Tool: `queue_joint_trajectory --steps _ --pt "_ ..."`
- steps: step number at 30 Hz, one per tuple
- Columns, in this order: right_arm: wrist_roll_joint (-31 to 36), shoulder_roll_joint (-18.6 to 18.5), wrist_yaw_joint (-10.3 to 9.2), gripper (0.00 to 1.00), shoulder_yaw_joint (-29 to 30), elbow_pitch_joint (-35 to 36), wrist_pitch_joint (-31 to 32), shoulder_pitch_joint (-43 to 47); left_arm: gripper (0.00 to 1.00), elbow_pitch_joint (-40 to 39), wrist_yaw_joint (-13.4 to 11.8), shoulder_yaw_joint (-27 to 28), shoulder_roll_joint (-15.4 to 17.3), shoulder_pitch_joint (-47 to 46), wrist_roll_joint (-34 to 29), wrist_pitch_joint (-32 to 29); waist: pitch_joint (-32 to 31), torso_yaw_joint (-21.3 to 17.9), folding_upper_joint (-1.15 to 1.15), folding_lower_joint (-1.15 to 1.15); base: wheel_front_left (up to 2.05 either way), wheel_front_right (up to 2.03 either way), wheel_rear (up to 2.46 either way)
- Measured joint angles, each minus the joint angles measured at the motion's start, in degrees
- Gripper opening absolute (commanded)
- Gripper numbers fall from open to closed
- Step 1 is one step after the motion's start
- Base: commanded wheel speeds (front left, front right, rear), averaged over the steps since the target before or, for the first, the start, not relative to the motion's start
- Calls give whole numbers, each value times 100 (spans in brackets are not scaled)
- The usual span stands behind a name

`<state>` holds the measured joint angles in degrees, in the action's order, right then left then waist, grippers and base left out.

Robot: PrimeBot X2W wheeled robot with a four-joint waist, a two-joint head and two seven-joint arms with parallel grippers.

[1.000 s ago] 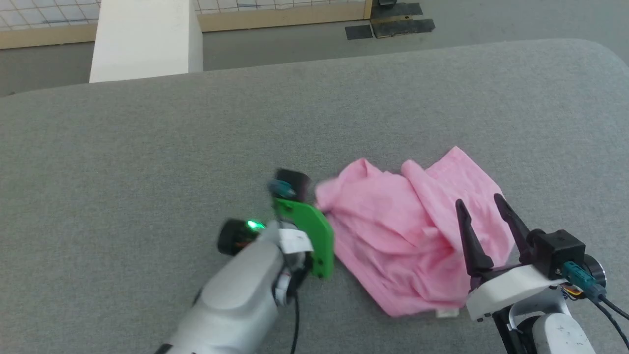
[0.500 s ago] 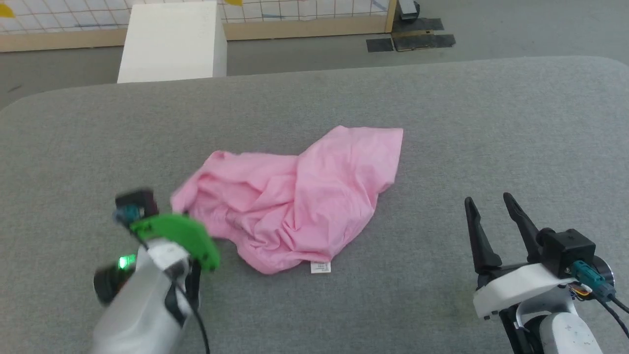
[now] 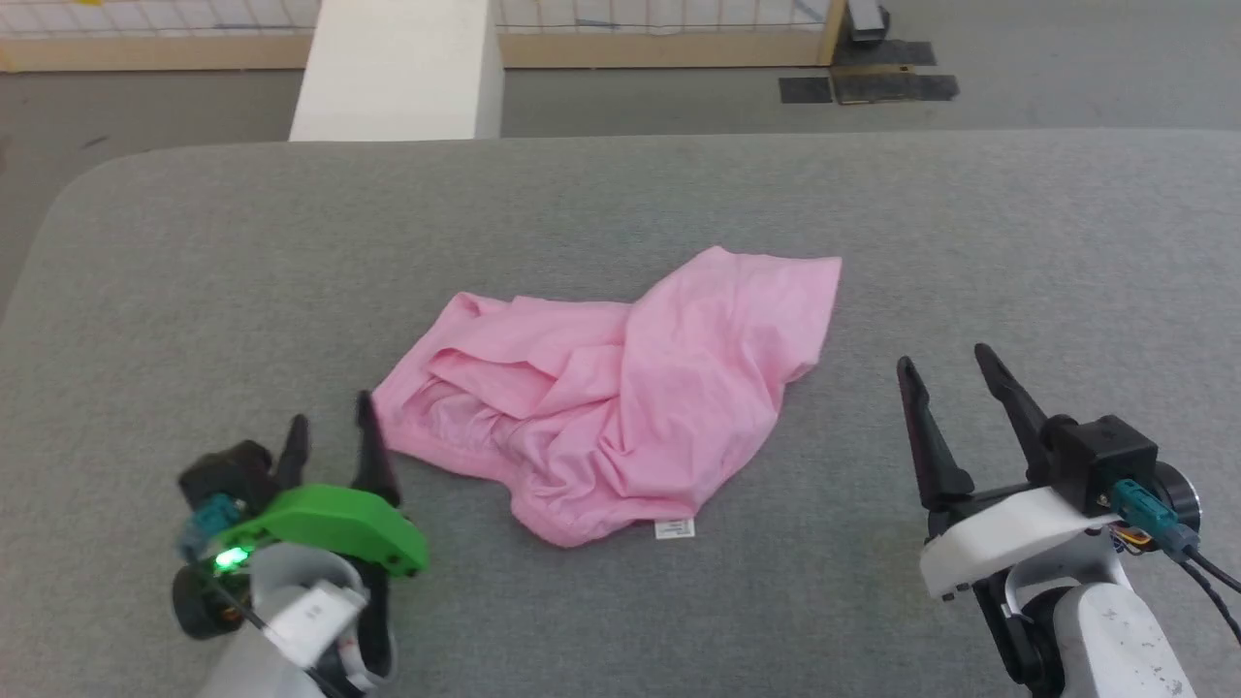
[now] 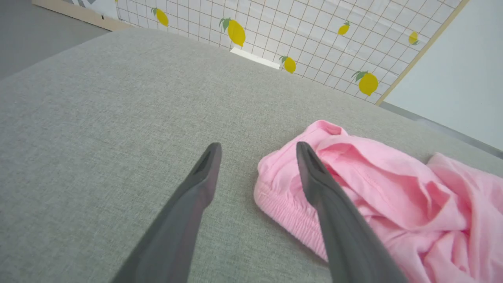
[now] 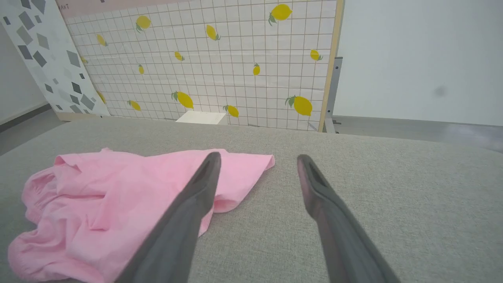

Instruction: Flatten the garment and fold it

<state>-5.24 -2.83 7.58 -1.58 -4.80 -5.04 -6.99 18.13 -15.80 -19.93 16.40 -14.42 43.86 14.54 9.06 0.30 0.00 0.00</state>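
The pink trousers (image 3: 620, 388) lie crumpled in the middle of the grey counter (image 3: 194, 271). They are not yet flattened and no fold is made, so I judge that nearly all the task is left. Their long axis runs from near left to far right. The gathered waistband (image 4: 283, 208) points toward the left pincer (image 3: 330, 417), which is just beside it. This pincer and the right pincer (image 3: 943, 361) are both spread wide and empty.

You cannot read the label (image 3: 675, 528); its print is too small. The trousers (image 3: 620, 388) lie bunched, so you cannot tell the two legs apart. In the left wrist view the right edge cuts them off.
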Motion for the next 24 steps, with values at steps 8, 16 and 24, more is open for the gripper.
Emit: queue_joint_trajectory --steps 8,16,24 --pt "15 -2 0 100 1 -9 57 18 100 -259 1129 -1160 -457 230 -1444 -2 -71 297 0 0 0 0 0" --pt "2 -2 0 100 -10 -30 74 114 100 511 1147 -1800 -644 208 -1552 -1526 -152 124 0 0 0 0 0" --pt "-40 -4 0 100 7 -43 73 247 100 215 721 -1748 -535 197 -1360 -2532 -187 -66 0 0 0 0 0"
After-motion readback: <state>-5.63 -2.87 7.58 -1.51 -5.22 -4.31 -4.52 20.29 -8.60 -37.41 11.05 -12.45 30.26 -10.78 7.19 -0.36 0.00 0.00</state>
